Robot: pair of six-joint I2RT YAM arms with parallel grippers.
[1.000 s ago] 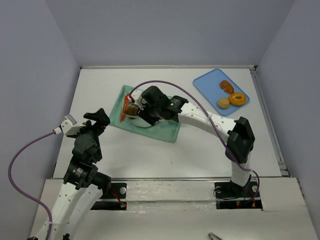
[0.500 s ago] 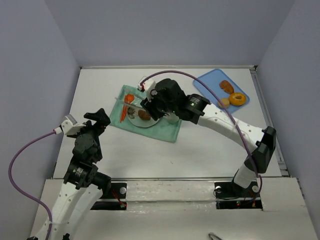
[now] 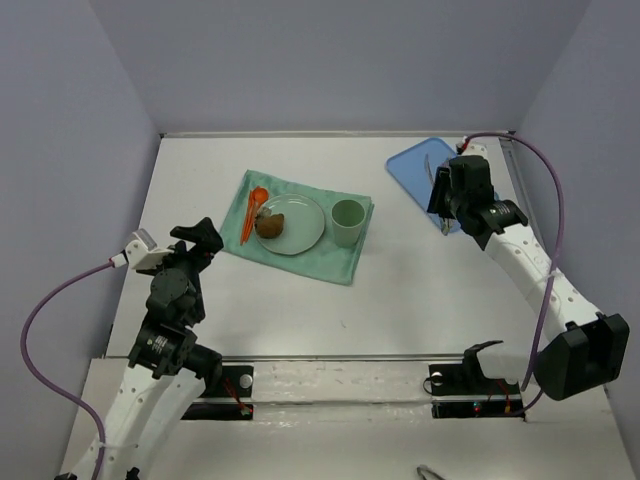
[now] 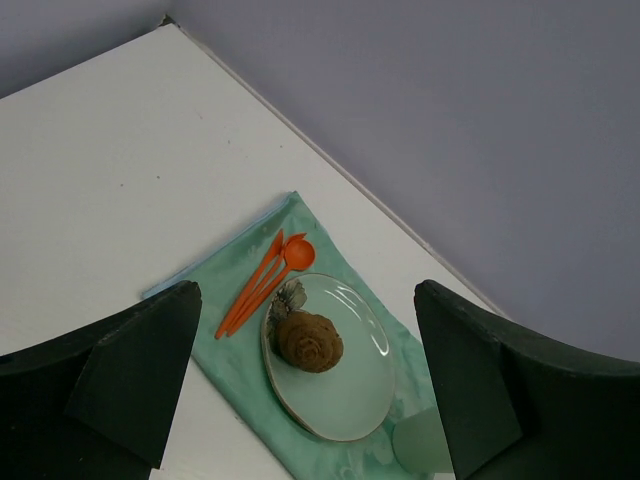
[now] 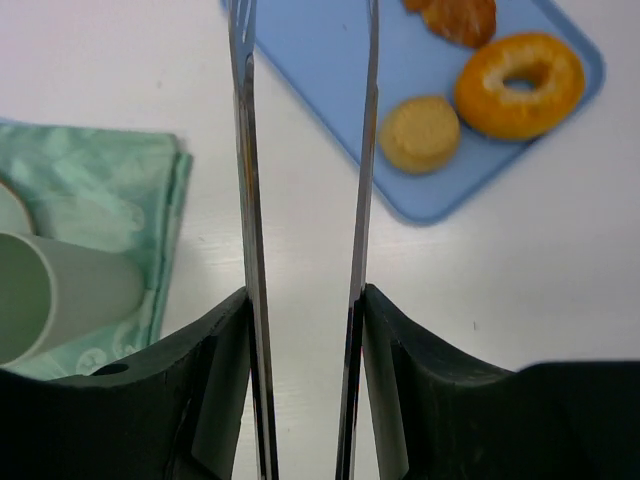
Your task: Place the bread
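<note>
A brown bread roll [image 3: 270, 224] lies on the left part of the pale green plate [image 3: 304, 228]; it also shows in the left wrist view [image 4: 309, 342]. My right gripper [image 3: 441, 203] is shut on metal tongs [image 5: 303, 150], whose blades stand apart with nothing between them. It hovers over the table at the near left edge of the blue tray [image 5: 320, 60], which holds a round bun [image 5: 421, 133], a ring-shaped bread [image 5: 519, 84] and a croissant [image 5: 460, 18]. My left gripper [image 3: 195, 240] is open and empty, well left of the plate.
A green cloth [image 3: 330, 262] lies under the plate. A pale green cup [image 3: 347, 221] stands on it right of the plate, and orange cutlery [image 3: 250, 213] lies left of it. The side walls stand close to the table edges.
My right arm let the brown roll go on the plate and swung right to the blue tray, the tongs now empty. The left arm has not moved.
</note>
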